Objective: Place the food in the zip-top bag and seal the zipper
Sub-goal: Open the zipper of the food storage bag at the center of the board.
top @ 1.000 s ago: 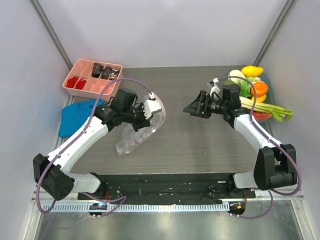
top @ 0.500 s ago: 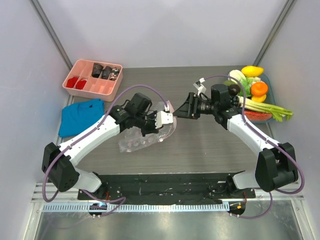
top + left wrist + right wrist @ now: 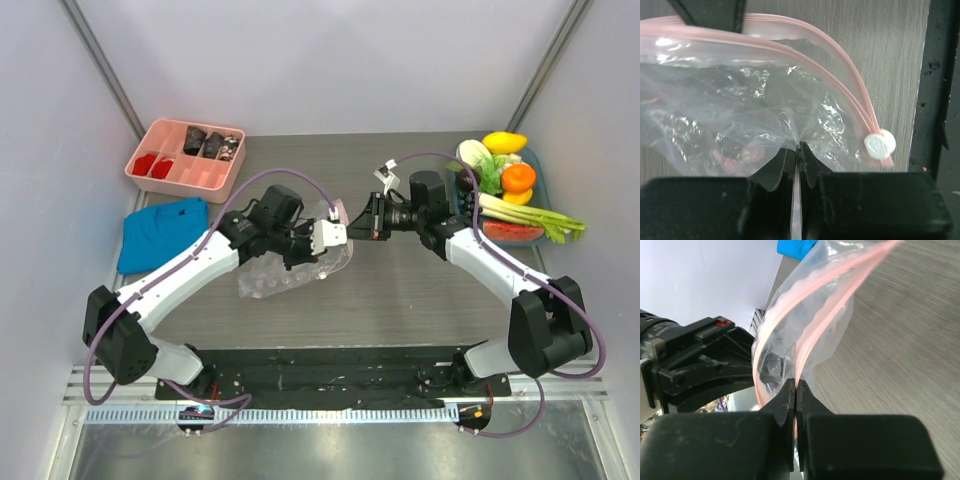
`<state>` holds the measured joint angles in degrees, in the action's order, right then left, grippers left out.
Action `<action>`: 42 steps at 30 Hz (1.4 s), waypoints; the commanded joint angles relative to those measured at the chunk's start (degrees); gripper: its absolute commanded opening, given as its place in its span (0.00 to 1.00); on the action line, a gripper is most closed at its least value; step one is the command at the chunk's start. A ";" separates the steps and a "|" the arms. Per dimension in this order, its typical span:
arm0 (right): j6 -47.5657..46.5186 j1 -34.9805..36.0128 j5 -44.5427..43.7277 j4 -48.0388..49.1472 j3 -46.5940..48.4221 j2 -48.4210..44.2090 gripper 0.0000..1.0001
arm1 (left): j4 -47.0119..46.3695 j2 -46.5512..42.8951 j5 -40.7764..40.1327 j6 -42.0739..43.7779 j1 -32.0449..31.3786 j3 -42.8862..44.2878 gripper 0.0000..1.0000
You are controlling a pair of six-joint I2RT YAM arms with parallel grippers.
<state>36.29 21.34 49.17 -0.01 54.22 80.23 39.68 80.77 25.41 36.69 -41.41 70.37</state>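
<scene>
Pinching of the zip-top bag (image 3: pixel 285 275) is noted at mid-table, with the mouth held between the two arms. The left gripper (image 3: pixel 798 150) is clamped shut on a gathered fold of the clear plastic, just below the zipper (image 3: pixel 837 60). The white slider (image 3: pixel 879 145) is seen at the end of the pink strip, off to one side of the fingers. The right gripper (image 3: pixel 795 387) is closed tight on the mouth edge, and the pink strip runs down into the closed jaws. In the wrist views the two pink lips are seen parted along most of their length. The body of the bag trails toward the near left. The food (image 3: pixel 505 190) is heaped on a blue dish (image 3: pixel 534 160) at the far right, well apart from the bag: orange (image 3: pixel 518 177), yellow fruit (image 3: pixel 503 141), leek stalk (image 3: pixel 530 213), watermelon slice (image 3: pixel 512 231). A pink tray (image 3: pixel 185 157) and a blue cloth (image 3: pixel 160 232) are logged at the far left.
</scene>
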 commanded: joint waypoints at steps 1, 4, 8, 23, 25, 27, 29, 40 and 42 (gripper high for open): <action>-4.10 0.37 -3.08 0.46 3.43 -1.64 0.01 | -6.36 -3.51 -4.39 -5.70 0.01 0.82 0.15; -9.03 0.37 -10.37 -6.91 8.43 -3.32 0.01 | -7.95 -4.92 -7.38 -20.79 2.90 4.33 0.64; -10.97 0.45 -17.07 -14.29 15.73 -1.74 0.01 | -8.92 -6.59 -11.07 -32.70 5.99 10.82 0.85; -14.77 6.08 -33.52 -19.24 21.46 -2.09 0.01 | -2.23 5.18 -28.04 -53.48 3.10 29.56 0.83; -12.84 6.52 -33.09 -18.80 21.72 -1.74 0.01 | -2.06 5.62 -29.18 -52.77 0.99 29.91 0.83; -12.04 6.69 -32.12 -18.10 22.07 -1.22 0.01 | -2.15 6.06 -30.15 -52.25 -0.33 30.09 0.83; -11.42 6.96 -31.42 -17.48 22.51 -0.86 0.01 | -1.98 6.85 -31.03 -51.81 -1.04 30.27 0.84; -10.19 7.40 -25.62 -16.86 22.78 -1.82 0.01 | -0.83 11.07 -39.65 -51.80 -2.10 29.30 0.67; -10.80 7.40 -25.70 -16.95 22.16 -2.26 0.01 | -0.92 10.72 -39.47 -51.37 -1.84 29.30 0.58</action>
<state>25.45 28.34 21.56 -19.49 74.91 79.92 39.42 92.60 -11.07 -14.90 -43.51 99.35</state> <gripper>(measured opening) 0.026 0.645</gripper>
